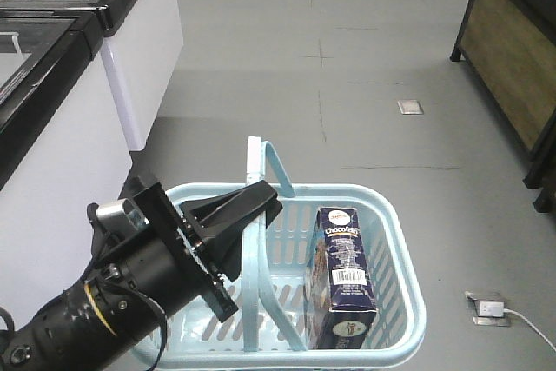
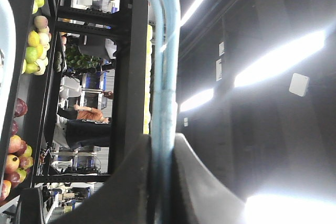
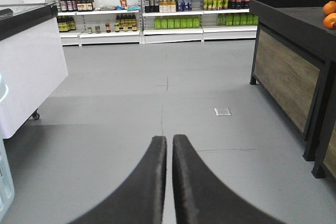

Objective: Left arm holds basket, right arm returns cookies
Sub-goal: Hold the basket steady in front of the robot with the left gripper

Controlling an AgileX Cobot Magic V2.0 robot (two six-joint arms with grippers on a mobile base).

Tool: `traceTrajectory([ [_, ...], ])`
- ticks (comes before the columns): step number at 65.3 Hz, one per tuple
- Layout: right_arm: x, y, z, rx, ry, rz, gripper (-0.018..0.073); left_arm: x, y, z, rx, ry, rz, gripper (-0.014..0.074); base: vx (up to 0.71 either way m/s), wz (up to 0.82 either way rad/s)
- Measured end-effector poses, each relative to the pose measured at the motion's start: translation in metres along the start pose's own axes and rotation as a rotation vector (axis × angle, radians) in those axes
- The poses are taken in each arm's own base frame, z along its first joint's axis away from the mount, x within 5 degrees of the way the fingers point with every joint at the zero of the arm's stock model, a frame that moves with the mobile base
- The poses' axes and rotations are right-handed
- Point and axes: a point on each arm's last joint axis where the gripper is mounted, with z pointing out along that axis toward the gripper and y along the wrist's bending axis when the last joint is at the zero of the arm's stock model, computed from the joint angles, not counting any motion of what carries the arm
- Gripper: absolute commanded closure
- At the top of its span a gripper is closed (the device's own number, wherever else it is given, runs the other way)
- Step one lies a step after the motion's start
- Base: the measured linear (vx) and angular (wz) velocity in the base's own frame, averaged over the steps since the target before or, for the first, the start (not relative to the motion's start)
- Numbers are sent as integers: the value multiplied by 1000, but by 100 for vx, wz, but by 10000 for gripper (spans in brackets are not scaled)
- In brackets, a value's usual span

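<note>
L arm's flat black wedge gripper [image 1: 261,203] clamped on thin swing handles [image 1: 254,158] of light blue slotted plastic basket [image 1: 291,228] | tall navy cardboard cookie box [image 1: 344,277] inside, standing on end, right of handles | R gripper [image 3: 169,139] pinched together, empty; box outside its view

The grey floor [image 1: 261,128] bears a square metal plate [image 1: 410,107]. Left of the plate stands a white freezer cabinet [image 1: 143,67], right a wood-panelled stand [image 1: 512,58], nearer (with cable) a small white box [image 1: 492,308].
</note>
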Motion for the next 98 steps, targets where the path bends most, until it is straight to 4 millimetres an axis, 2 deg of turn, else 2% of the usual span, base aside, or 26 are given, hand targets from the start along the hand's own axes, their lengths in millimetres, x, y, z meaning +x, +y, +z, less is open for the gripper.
traceTrajectory([
  [98, 0, 0, 0, 0, 0, 0, 566, 0, 0, 0, 0, 0, 0, 596, 0, 0],
])
